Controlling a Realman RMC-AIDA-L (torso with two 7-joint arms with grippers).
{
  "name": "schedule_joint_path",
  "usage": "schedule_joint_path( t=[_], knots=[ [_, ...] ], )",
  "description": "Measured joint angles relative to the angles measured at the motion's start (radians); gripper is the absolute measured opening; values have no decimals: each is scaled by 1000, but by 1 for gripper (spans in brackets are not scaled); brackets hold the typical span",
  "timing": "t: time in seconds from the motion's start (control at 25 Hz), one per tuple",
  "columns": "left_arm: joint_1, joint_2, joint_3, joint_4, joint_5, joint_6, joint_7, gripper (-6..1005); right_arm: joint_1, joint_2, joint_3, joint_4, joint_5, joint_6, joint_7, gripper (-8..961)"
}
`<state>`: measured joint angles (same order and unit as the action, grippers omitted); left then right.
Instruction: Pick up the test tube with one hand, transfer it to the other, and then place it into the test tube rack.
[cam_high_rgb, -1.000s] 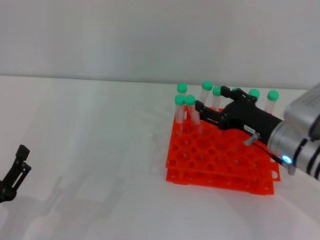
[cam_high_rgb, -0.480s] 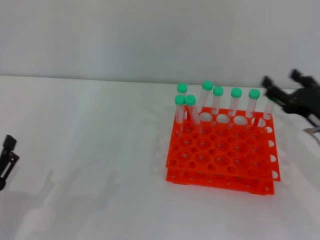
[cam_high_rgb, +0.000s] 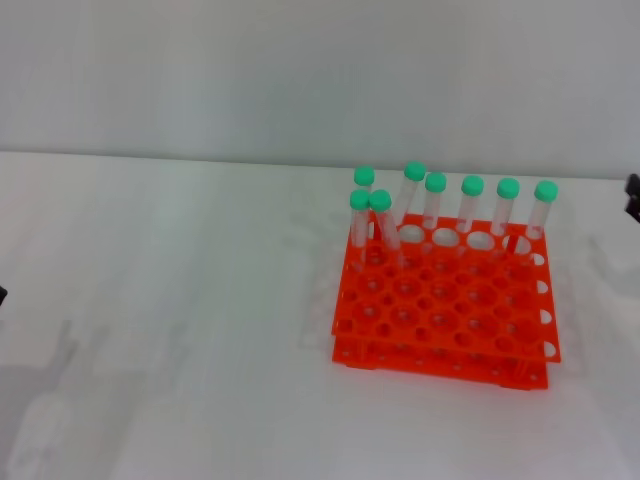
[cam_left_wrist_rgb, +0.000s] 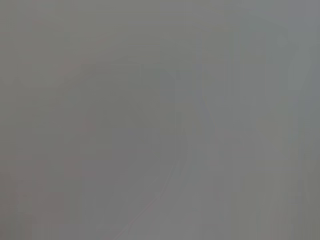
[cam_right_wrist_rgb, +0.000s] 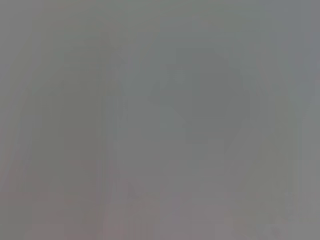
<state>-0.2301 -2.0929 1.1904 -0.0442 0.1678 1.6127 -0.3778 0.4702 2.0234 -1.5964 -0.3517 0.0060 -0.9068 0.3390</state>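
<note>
The orange-red test tube rack (cam_high_rgb: 445, 325) stands on the white table right of centre in the head view. Several green-capped test tubes stand upright or slightly tilted in its back rows, among them one at the back left (cam_high_rgb: 380, 215) and one at the back right (cam_high_rgb: 543, 205). I cannot tell them apart. No gripper touches the rack or any tube. Only a dark sliver of my right gripper (cam_high_rgb: 634, 197) shows at the right edge, and a tiny dark bit of my left gripper (cam_high_rgb: 2, 295) at the left edge. Both wrist views are blank grey.
The white table (cam_high_rgb: 180, 330) stretches wide to the left of the rack and in front of it. A pale wall (cam_high_rgb: 300, 70) rises behind the table's far edge.
My right gripper has drawn back from the rack's back-left tubes and slid off to the right edge. My left gripper has moved out past the left edge.
</note>
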Motion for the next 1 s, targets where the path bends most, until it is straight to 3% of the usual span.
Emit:
schedule_joint_path(
  t=[0.32, 1.0],
  knots=[
    [-24, 2, -34, 5, -33, -73, -8, 893, -1, 0, 79, 51, 2, -9, -14, 857],
    [-86, 1, -65, 1, -47, -127, -8, 893, -1, 0, 99, 57, 3, -11, -18, 858]
  ],
)
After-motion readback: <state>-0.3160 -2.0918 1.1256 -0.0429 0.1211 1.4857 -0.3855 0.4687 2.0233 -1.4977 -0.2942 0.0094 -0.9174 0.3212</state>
